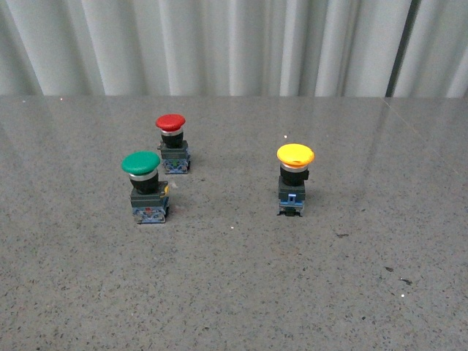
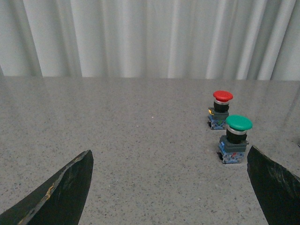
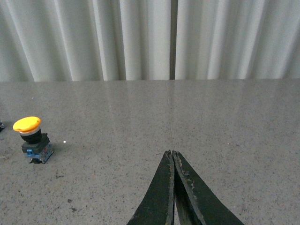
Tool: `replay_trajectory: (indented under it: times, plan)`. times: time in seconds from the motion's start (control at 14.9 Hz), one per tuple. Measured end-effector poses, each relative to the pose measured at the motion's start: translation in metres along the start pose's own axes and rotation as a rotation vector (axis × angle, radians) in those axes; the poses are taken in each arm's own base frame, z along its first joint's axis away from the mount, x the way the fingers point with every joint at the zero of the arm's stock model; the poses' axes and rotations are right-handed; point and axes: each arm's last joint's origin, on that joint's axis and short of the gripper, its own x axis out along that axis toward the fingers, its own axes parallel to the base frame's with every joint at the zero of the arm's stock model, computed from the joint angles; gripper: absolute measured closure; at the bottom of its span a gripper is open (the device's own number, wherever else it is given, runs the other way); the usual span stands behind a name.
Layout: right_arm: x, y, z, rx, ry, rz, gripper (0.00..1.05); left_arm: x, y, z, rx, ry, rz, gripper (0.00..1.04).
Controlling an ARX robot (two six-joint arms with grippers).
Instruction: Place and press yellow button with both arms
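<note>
yellow button: small push-button with round yellow mushroom cap, silver collar, black body, blue-grey base [image 1: 295, 179], upright on the table, right of centre in the front view, well apart from the other two buttons; also seen in the right wrist view [image 3: 32, 138]
handling: likely light, rigid plastic and metal; top-heavy on a narrow base, could tip if nudged sideways; smooth cap looks slippery
grip spot: best guess the black body below the collar, jaws squeezing the flat sides; leave the cap free for pressing
left gripper [image 2: 171, 187]: fingers spread wide, nothing between them
right gripper [image 3: 174, 187]: fingers pressed together, holding nothing
other buttons: green-capped push-button [image 1: 145, 186] and red-capped push-button [image 1: 172, 142], near each other, left side
surface: grey speckled stone-like tabletop [image 1: 234, 292], flat, slightly glossy, few dark specks
room: white pleated curtain [image 1: 219, 44] behind the table
progress: not started, neither arm near the yellow button
</note>
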Motion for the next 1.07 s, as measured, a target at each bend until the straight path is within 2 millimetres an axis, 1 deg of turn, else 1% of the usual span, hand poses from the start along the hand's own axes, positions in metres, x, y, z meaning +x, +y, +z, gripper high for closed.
replay_trajectory:
  times: [0.13, 0.33, 0.4, 0.47, 0.87, 0.94, 1.0, 1.07]
  plan:
    - [-0.002, 0.000, -0.006, 0.000, -0.006, 0.000, 1.03, 0.000, 0.000, 0.000, 0.000, 0.000, 0.001, 0.07]
    - [-0.006, 0.000, -0.006, 0.000, -0.013, 0.000, 1.03, 0.000, 0.000, 0.000, 0.000, 0.000, 0.000, 0.07]
    - [-0.010, 0.000, -0.010, 0.000, 0.019, 0.000, 1.03, 0.000, 0.000, 0.000, 0.000, 0.000, 0.001, 0.07]
    - [-0.017, 0.000, -0.008, -0.001, -0.016, 0.001, 1.03, 0.000, 0.000, 0.000, 0.000, 0.001, 0.000, 0.07]
    - [-0.017, 0.000, -0.009, 0.000, -0.005, 0.001, 1.03, 0.000, 0.000, 0.000, 0.000, 0.000, 0.000, 0.07]
    - [-0.017, 0.000, -0.009, -0.001, -0.005, 0.001, 0.98, 0.000, 0.000, 0.000, 0.000, 0.000, 0.000, 0.07]
    - [-0.017, 0.000, -0.009, -0.001, -0.005, 0.001, 0.85, 0.000, 0.000, 0.000, 0.000, 0.000, 0.001, 0.07]
    - [-0.017, 0.000, -0.009, -0.001, -0.005, 0.001, 0.76, 0.000, 0.000, 0.000, 0.000, 0.000, 0.001, 0.07]
